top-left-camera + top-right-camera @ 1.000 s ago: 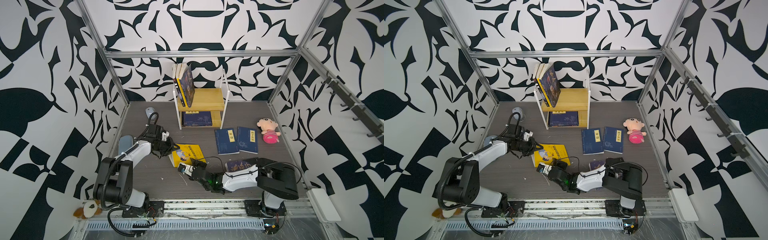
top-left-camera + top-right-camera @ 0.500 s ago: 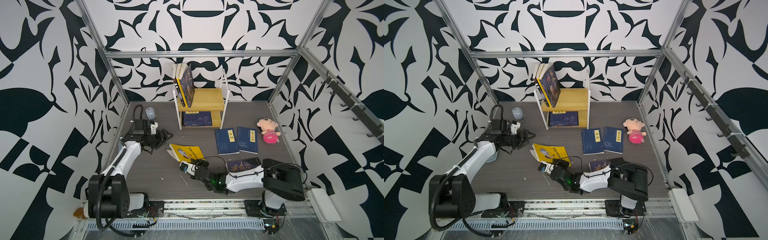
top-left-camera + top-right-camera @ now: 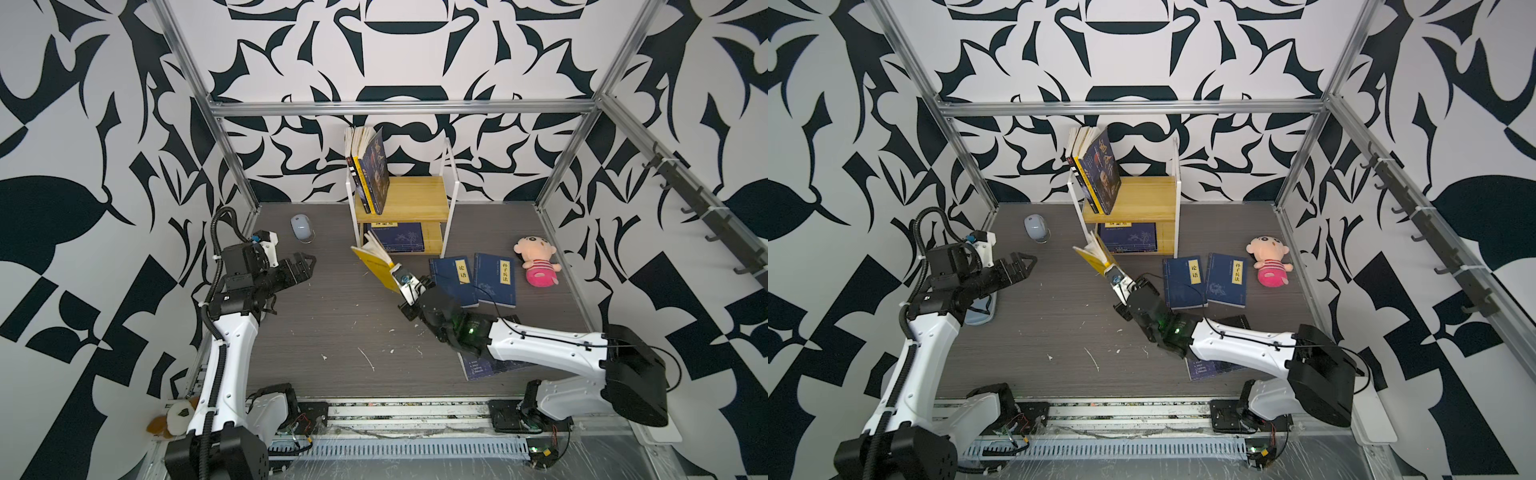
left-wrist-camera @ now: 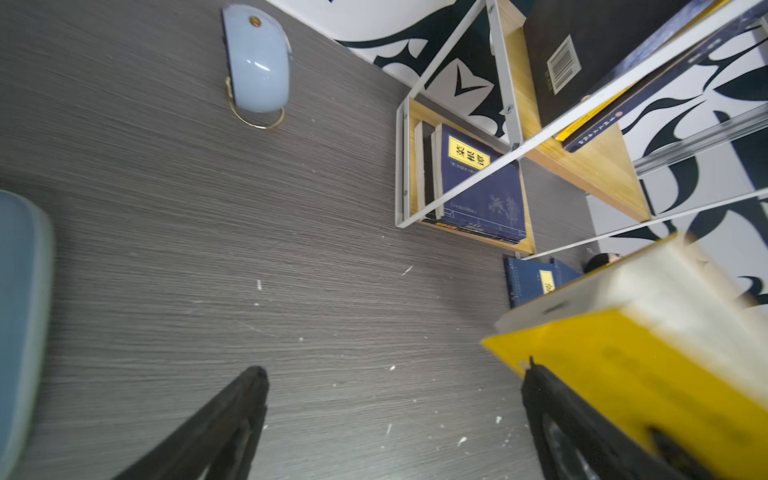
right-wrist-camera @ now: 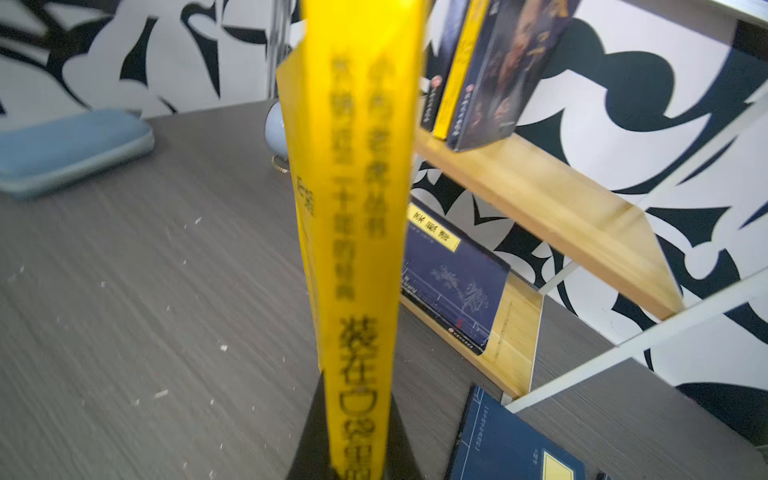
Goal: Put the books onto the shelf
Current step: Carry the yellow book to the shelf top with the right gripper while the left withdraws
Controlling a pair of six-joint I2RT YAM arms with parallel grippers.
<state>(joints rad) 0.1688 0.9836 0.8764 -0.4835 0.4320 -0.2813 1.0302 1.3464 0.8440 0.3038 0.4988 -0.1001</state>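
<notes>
Clamped shut in the right pincer (image 3: pixel 398 275), the yellow book (image 3: pixel 375 266) is held upright before the shelf (image 3: pixel 415 199) for slotting; the left pincer (image 3: pixel 306 264) is spread wide, empty.

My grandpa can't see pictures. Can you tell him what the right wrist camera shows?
The right gripper is clamped on a yellow book, holding it up spine-first near the wooden shelf. Some books stand on its upper board, and a navy book sits in the lower tier. A blue pouch lies on the grey table.

Robot test cell, patterned walls (image 3: pixel 83 124), aluminium frame (image 3: pixel 395 109)
</notes>
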